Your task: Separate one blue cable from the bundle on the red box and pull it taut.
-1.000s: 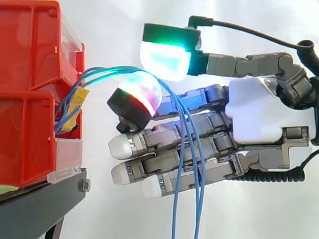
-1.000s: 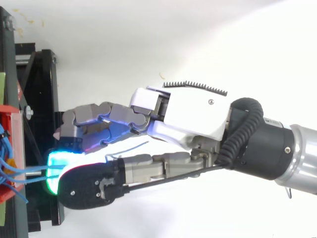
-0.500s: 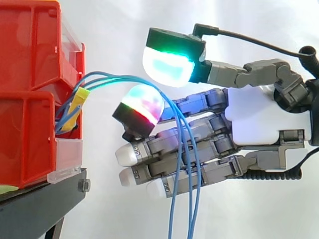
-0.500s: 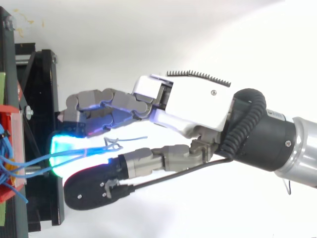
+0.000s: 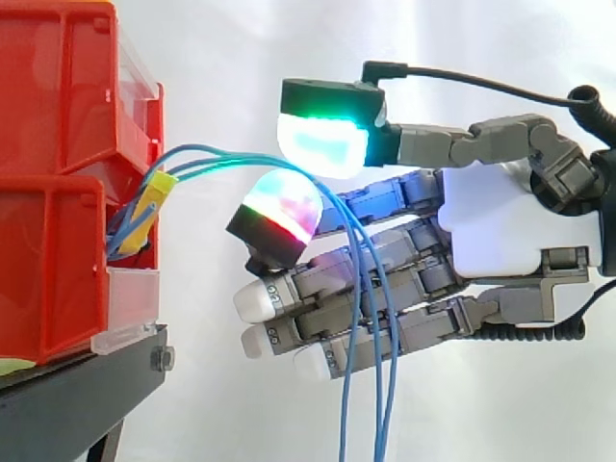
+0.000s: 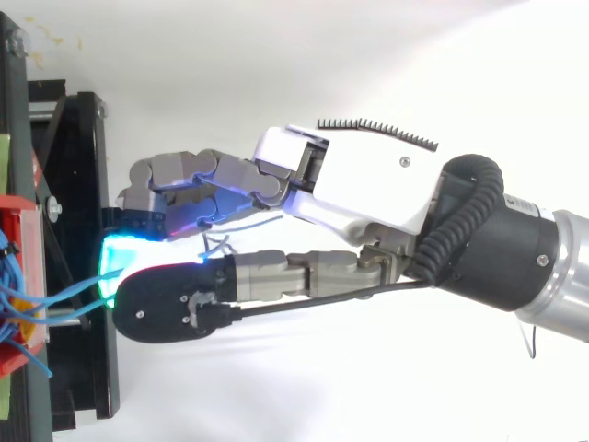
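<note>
The hand (image 5: 500, 231) is still partly open. Its green-glowing thumb pad (image 5: 322, 135) is still just above the raised finger pad (image 5: 279, 207). The blue cables (image 5: 207, 147) appear to pass loosely between the two pads, a little farther from the red box (image 5: 58, 260). No strand looks caught, so no single cable seems separated yet. The cables run roughly level from the yellow tag (image 5: 152, 197) toward the hand, arch over the finger pad, then hang slack, straight down.
</note>
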Robot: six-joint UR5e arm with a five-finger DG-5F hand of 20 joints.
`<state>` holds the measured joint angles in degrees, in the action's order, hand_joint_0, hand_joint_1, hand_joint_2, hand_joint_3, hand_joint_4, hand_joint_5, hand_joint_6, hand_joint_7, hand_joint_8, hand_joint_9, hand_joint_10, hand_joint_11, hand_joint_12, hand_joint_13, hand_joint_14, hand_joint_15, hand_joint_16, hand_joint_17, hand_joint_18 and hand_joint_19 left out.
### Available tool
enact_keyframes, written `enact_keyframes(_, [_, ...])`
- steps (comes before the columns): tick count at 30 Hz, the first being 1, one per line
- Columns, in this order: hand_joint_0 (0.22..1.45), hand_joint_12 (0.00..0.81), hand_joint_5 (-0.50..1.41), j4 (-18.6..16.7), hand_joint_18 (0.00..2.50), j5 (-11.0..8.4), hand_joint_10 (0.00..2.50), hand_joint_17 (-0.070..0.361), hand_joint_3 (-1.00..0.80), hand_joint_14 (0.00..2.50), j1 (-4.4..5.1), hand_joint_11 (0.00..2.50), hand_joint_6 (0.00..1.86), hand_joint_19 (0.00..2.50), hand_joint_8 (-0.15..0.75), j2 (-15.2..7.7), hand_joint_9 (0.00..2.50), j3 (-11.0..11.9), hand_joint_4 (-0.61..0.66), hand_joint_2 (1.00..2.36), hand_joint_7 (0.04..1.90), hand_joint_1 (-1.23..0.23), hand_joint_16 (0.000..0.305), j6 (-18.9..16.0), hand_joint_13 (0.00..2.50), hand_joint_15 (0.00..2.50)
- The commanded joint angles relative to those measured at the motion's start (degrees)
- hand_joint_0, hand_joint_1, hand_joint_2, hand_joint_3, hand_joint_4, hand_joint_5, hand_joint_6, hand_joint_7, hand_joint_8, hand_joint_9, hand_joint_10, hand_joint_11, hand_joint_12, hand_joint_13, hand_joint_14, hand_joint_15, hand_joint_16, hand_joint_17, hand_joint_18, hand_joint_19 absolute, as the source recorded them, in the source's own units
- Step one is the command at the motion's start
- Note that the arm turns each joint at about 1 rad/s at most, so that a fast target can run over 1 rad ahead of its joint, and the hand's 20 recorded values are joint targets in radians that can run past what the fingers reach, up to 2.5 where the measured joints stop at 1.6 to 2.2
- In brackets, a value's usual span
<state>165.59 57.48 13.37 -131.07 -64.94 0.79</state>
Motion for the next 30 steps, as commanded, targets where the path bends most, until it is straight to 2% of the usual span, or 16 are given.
enact_keyframes(1, [0.68, 0.348, -0.09, 0.0, 0.41, 0.00, 0.01, 0.107, -0.20, 0.00, -0.01, 0.30, 0.50, 0.37, 0.312, 0.0, 0.71, 0.1, 0.19, 1.02, 1.30, -0.61, 0.048, 0.0, 0.39, 0.12])
enact_keyframes(3, [0.70, 0.349, -0.09, 0.0, 0.42, 0.00, 0.01, 0.106, -0.15, 0.00, -0.01, 0.31, 0.50, 0.36, 0.311, 0.2, 0.71, 0.0, 0.19, 1.02, 1.30, -0.69, 0.047, 0.4, 0.39, 0.13])
enact_keyframes(6, [0.70, 0.345, -0.09, 0.0, 0.39, 0.00, 0.01, 0.105, -0.16, 0.00, -0.01, 0.31, 0.50, 0.35, 0.293, 0.5, 0.66, 0.1, 0.19, 1.02, 1.30, -0.78, 0.047, 0.7, 0.37, 0.13])
enact_keyframes(12, [0.73, 0.342, -0.10, 0.2, 0.38, 0.00, 0.01, 0.106, -0.21, 0.00, -0.01, 0.30, 0.50, 0.33, 0.282, 1.3, 0.62, 0.1, 0.19, 1.02, 1.30, -0.87, 0.047, 2.0, 0.33, 0.11])
enact_keyframes(26, [0.76, 0.337, -0.10, 0.3, 0.35, 0.35, 0.01, 0.106, -0.20, 0.00, -0.01, 0.30, 0.50, 0.32, 0.272, 1.4, 0.58, 0.1, 0.18, 1.02, 1.30, -0.89, 0.047, 2.2, 0.30, 0.09])
enact_keyframes(30, [0.78, 0.334, -0.11, 0.3, 0.32, 0.35, 0.01, 0.107, -0.28, 0.00, -0.01, 0.28, 0.50, 0.29, 0.256, 1.4, 0.53, 0.0, 0.15, 1.01, 1.29, -0.91, 0.047, 2.2, 0.26, 0.06])
